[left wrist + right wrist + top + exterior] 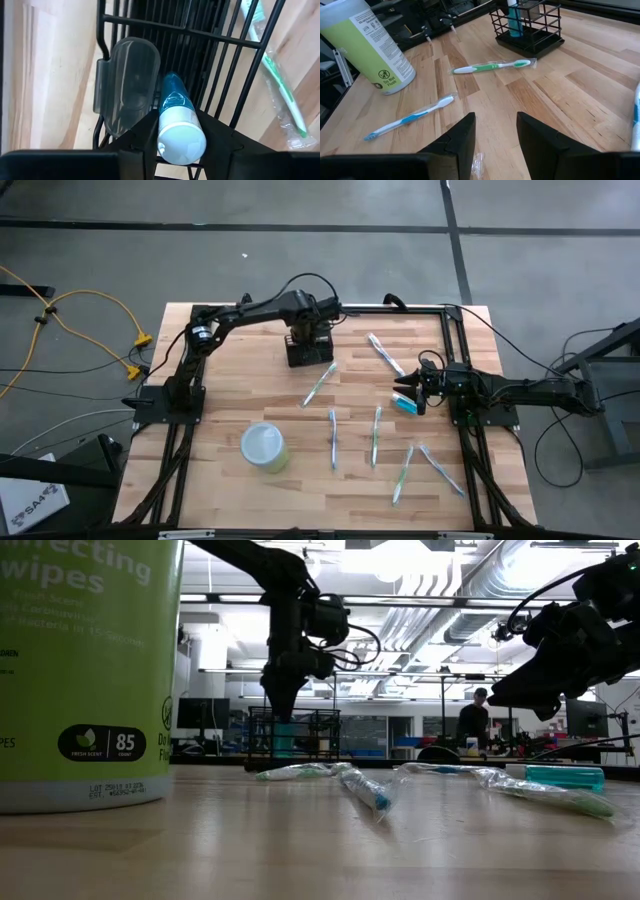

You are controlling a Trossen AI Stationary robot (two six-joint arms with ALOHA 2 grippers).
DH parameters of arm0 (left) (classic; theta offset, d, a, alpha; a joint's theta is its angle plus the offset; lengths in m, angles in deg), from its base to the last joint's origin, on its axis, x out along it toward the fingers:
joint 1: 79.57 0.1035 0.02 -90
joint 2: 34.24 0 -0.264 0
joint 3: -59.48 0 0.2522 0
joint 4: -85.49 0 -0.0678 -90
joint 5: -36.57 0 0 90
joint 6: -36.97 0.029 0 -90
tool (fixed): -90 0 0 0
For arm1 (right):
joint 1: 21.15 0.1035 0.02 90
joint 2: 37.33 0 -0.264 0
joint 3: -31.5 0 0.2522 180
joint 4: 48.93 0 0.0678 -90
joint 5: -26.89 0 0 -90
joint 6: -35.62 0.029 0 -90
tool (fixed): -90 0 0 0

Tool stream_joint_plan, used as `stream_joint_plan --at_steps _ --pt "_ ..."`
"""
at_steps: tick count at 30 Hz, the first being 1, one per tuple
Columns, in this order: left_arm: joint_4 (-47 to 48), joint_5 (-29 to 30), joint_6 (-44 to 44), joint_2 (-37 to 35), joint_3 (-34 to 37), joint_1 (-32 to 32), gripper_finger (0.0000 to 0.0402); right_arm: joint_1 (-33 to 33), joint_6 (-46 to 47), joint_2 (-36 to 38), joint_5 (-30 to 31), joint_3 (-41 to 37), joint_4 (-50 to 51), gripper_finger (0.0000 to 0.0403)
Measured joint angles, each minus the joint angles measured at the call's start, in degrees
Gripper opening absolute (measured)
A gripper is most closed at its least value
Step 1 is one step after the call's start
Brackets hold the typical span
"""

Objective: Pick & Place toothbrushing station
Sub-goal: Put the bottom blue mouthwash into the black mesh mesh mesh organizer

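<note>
While the left gripper (pixel 306 343), fingers slightly spread, hovers over the far-centre wire-mesh holder (pixel 309 352) containing a blue toothpaste tube (pixel 178 122), the right gripper (pixel 495 132) waits open at right. Holder looks light, rigid; grip a rim wire.

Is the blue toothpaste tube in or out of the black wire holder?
In. The toothpaste tube stands upright inside the wire holder, with the left claw around its cap end.
</note>
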Motion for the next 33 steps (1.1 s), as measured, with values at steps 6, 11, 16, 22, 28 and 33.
stream_joint_plan --at_steps 6,11,16,22,28,33 --pt "0.00 -0.04 0.39 0.00 0.00 0.29 0.0114 0.00 0.00 0.00 0.00 0.00 0.00 0.0135" --pt "0.25 -0.04 0.99 -0.02 -0.57 0.27 0.0115 0.00 -0.01 -0.01 0.00 0.00 0.00 0.0135" --pt "0.46 -0.04 1.09 -0.07 -1.08 0.27 0.0115 0.00 -0.02 0.00 0.00 -0.02 0.00 0.0135" --pt "0.75 -0.05 1.09 -0.07 -1.12 0.22 0.0115 0.00 -0.02 0.00 0.00 -0.02 0.00 0.0135" --pt "0.79 -1.49 1.10 -0.07 -1.12 0.22 0.0115 0.00 -0.02 -0.01 0.00 -0.02 0.00 0.0135" --pt "0.84 -1.59 1.11 -0.07 -1.12 0.22 0.0115 0.00 -0.01 0.00 0.00 -0.02 0.00 0.0135"
